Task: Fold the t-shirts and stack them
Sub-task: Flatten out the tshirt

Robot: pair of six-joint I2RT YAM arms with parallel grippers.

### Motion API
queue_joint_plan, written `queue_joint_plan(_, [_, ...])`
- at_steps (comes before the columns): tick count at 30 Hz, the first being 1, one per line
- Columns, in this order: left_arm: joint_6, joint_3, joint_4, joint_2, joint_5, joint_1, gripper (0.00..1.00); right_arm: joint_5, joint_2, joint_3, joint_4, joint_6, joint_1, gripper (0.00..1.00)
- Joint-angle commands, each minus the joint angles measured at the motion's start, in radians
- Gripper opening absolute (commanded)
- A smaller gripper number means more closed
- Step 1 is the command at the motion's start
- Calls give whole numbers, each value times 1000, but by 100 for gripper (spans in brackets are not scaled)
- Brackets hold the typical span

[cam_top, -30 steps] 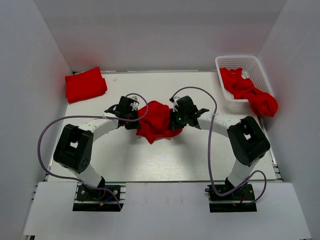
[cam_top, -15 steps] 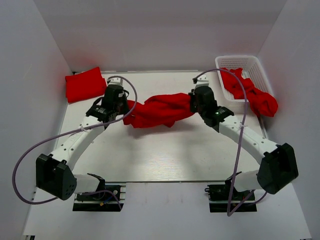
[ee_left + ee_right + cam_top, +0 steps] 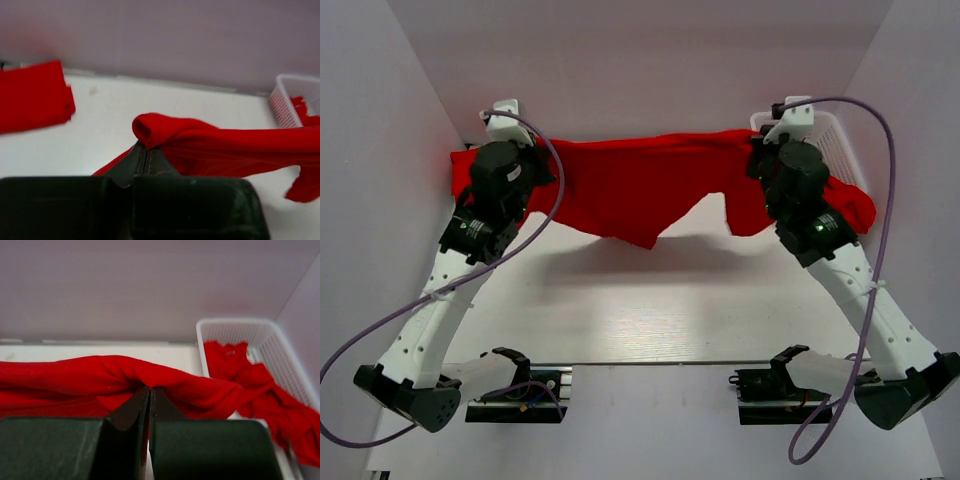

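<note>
Now the white table (image 3: 650,310) is partly hidden from above by the stretched t-shirt (image 3: 640,185), bright red, held wide in the air between both arms toward 12 o'clock. Its lower edge hangs uneven. At 2 o'clock the white basket (image 3: 235,330) holds a crumpled heap of shirts (image 3: 250,380), spilling over its rim; the right arm covers part of it. At 10 o'clock a folded shirt (image 3: 30,95) lies on the table, half hidden behind the left arm. The left gripper (image 3: 148,152) is clenched on one bunched edge of the stretched t-shirt, the right gripper (image 3: 149,392) on the other.
</note>
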Motion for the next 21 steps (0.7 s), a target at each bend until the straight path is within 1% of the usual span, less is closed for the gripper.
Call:
queue_joint_plan(1, [121,103,75,-45,46,8,0,-34,-33,114,48,-108,-19,0])
queue_joint_plan(2, [134,131,75,-45,55,8,0,-58,-34,173,39,-125,-18,0])
queue_joint_plan(3, [155,184,75,-36,68,8,0,-93,-44,191,35,-132,-16,0])
queue_joint_plan(6, [204,253,75,-36,86,8,0,-148,-73,258,30,-154,-15,0])
queue_joint_plan(11, [256,313,93,-106,170,8,0,-231,-155,327,19,-175,-15,0])
queue_joint_plan(13, [284,338,93,-125,201,8,0,-289,-197,356,-5,-165,-12,0])
queue_joint_plan(16, [293,369,69,-151,229,8,0,-373,-244,355,-21,-146,-15,0])
queue_joint_plan(21, [302,383,55,-206,295,8,0,-395,-332,292,-25,-127,-16,0])
